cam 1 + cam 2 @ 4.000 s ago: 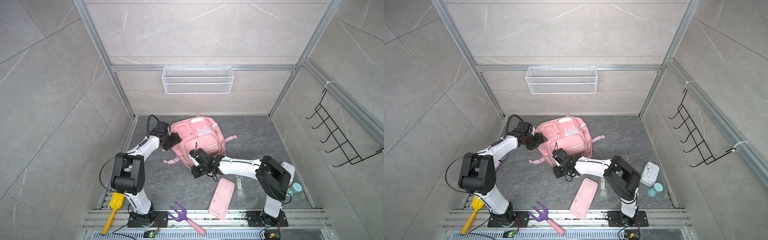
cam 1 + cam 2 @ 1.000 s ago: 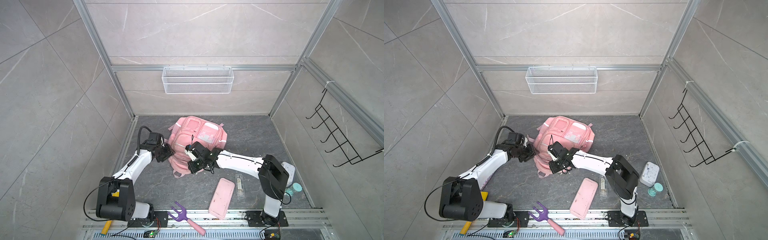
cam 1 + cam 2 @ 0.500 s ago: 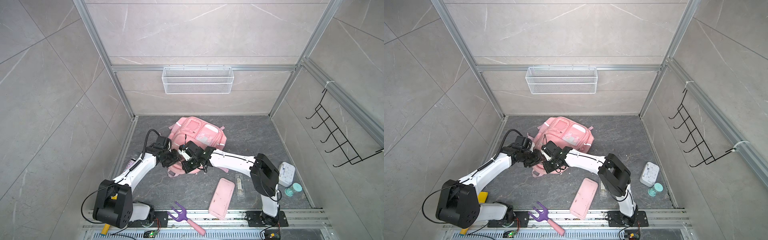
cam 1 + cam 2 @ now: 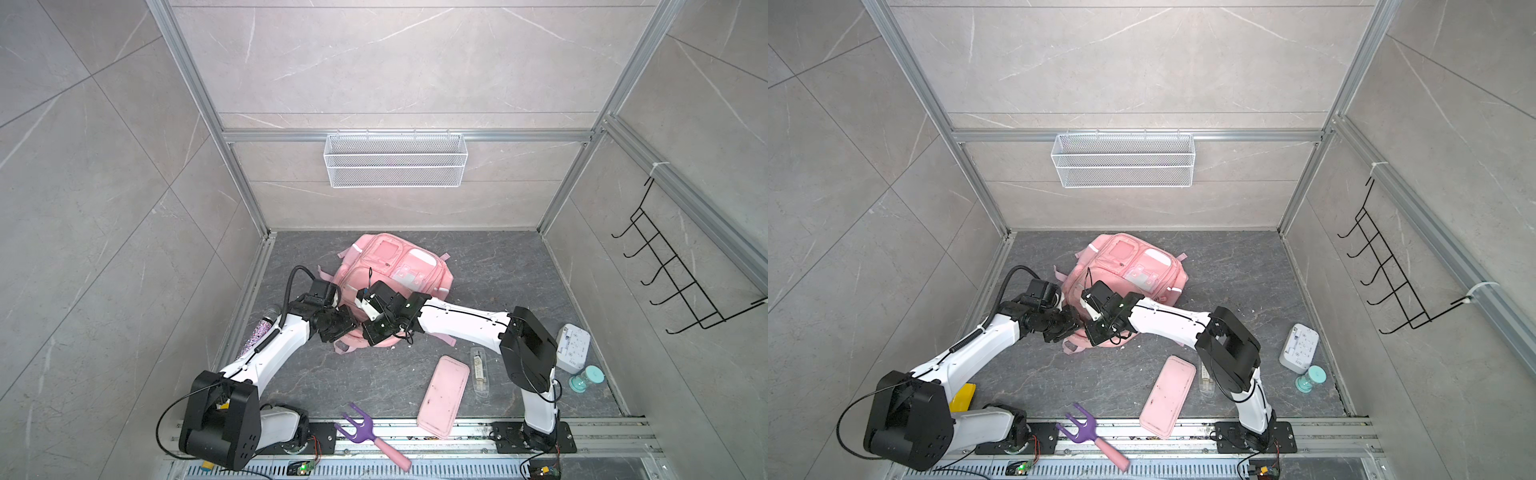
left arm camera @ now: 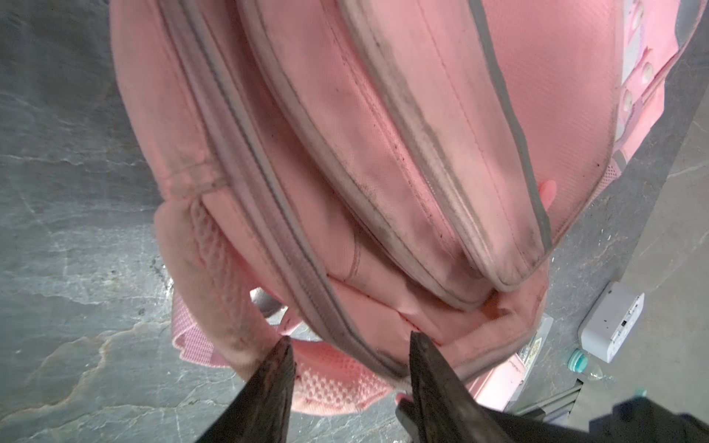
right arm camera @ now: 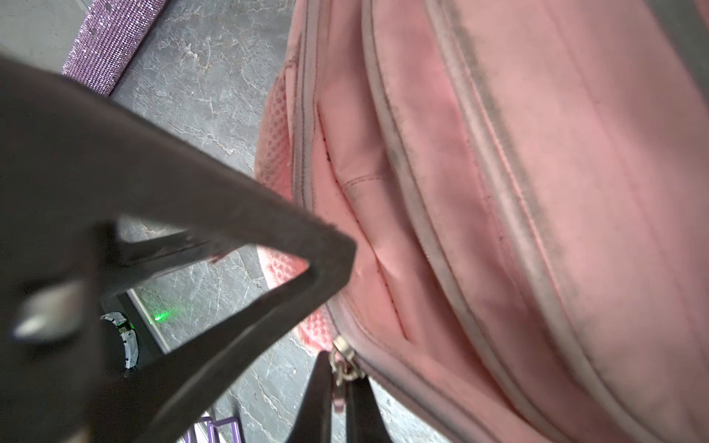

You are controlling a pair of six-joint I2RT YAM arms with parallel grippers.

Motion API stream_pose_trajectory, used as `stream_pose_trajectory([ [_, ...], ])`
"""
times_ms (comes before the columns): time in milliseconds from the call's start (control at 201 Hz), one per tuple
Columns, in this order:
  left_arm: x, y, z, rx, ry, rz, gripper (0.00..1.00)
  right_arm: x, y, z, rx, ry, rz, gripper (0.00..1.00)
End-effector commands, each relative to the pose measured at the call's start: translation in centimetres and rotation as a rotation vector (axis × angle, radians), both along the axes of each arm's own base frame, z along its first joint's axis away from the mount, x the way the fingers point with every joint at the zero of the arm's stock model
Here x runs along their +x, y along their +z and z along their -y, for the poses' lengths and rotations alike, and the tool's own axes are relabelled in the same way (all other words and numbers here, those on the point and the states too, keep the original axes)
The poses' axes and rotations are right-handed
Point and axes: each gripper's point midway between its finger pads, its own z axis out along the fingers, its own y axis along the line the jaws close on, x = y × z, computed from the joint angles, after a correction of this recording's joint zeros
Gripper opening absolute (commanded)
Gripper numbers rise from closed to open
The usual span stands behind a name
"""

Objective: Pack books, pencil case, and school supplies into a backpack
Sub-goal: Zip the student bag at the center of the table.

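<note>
Backpack [image 4: 395,266] lies on the desk [image 4: 498,266]. I read my right jaws clamped tight on its zipper pull [image 6: 342,362]. My left jaws stand parted, tips at the zip seam beside a strap [image 5: 215,276]. Pencil case [image 4: 442,395] and clear packet [image 4: 479,370] lie side by side near the right arm's [image 4: 457,320] base.

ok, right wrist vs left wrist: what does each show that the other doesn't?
Right wrist only: right fingers shut on the zip pull, a glittery purple mic, and the tips of the fork.
Left wrist only: white device, teal bottle, and an edge of the pencil case.
Both: backpack, grey floor, and the left fingers, apart, with their tips at the backpack.
</note>
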Motion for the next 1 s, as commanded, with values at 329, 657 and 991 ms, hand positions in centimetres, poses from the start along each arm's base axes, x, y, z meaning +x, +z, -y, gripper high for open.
stream_pose_trajectory([
  [329, 2.8, -1.2, -1.2, 0.016, 0.079, 0.031, 0.28, -0.9, 0.9, -0.7, 0.027, 0.024, 0.02, 0.0],
  [657, 4.0, 0.8, -4.5, 0.039, 0.132, 0.078, 0.0, -0.7, -1.1, 3.9, -0.047, -0.045, 0.016, 0.0],
  [991, 4.7, 2.1, -6.5, 0.031, 0.162, 0.106, 0.0, 2.9, -2.7, 13.3, -0.101, -0.225, -0.01, 0.0],
])
